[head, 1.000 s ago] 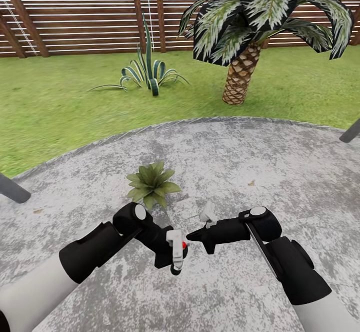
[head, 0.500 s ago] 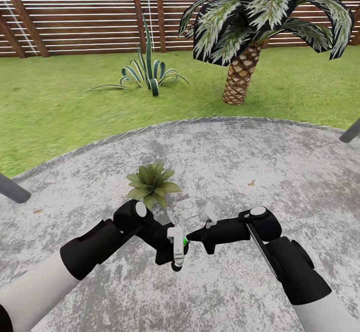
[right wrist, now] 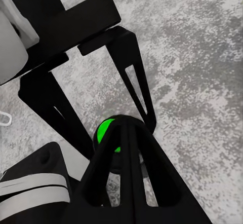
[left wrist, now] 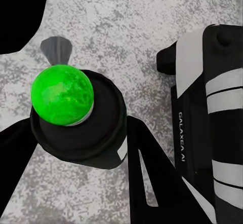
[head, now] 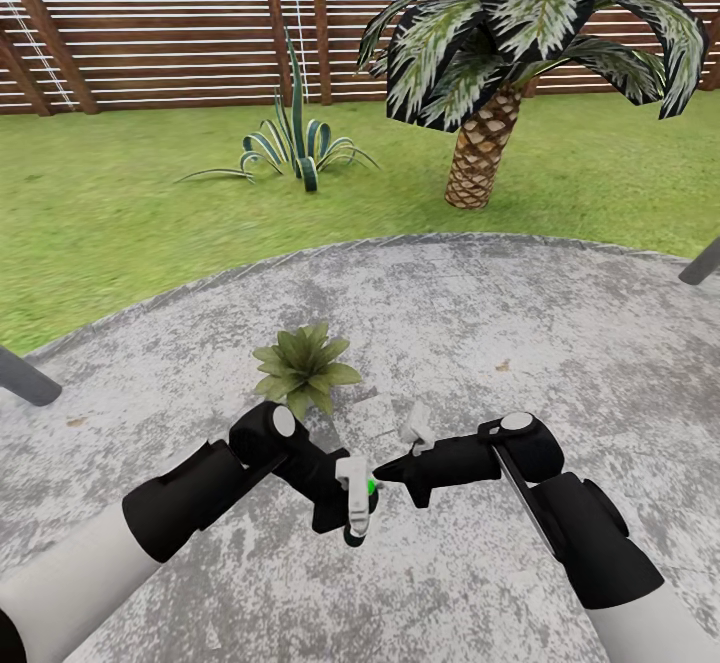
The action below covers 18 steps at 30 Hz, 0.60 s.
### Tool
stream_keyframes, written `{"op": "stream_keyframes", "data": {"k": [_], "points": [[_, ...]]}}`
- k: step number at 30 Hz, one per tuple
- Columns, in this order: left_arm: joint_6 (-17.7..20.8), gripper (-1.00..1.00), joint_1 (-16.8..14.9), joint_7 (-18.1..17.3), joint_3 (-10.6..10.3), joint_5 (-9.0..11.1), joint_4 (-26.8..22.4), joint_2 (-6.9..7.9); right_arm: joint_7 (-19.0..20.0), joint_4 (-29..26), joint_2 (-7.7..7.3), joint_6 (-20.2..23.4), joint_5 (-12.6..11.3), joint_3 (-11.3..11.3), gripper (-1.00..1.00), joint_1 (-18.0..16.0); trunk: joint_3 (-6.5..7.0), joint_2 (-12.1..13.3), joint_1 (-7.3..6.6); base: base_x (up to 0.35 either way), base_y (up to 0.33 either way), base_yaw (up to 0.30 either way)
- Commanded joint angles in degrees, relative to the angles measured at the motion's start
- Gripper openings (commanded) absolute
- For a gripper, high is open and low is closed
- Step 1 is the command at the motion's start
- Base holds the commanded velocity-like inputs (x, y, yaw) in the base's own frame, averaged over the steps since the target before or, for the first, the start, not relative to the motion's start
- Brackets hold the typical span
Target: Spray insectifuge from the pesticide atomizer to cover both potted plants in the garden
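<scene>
Left hand (head: 352, 503) clenched around the pesticide atomizer (left wrist: 76, 120), green button up. Right hand (head: 385, 473), fingertips together, is close to that button. Potted plant (head: 303, 367) sits just ahead; aim nozzle there, press steadily.

Mottled grey patio (head: 560, 343), lawn (head: 120, 223), slatted fence (head: 160, 23), palm (head: 485, 143)

L gripper (head: 357, 505) and R gripper (head: 385, 473) nearly tip to tip, almost no gap between; atomizer (left wrist: 76, 117) with green cap sits in L fingers, R tips right at it. Rosette plant (head: 303, 367) just ahead of L wrist blocks fwd path. Patio (head: 560, 343) open to R and ahead; grey poles (head: 25, 379) at far edges.
</scene>
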Motion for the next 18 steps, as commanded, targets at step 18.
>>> {"op": "stream_keyframes", "data": {"k": [18], "points": [[-0.53,-1.0,1.75,-0.36,1.13,-0.24,7.29,7.24,0.49,-0.1,-4.15,-1.16,0.5,-0.07,-1.0,-0.04,-0.04,-0.02,-0.01,0.0,0.0,0.0]]}}
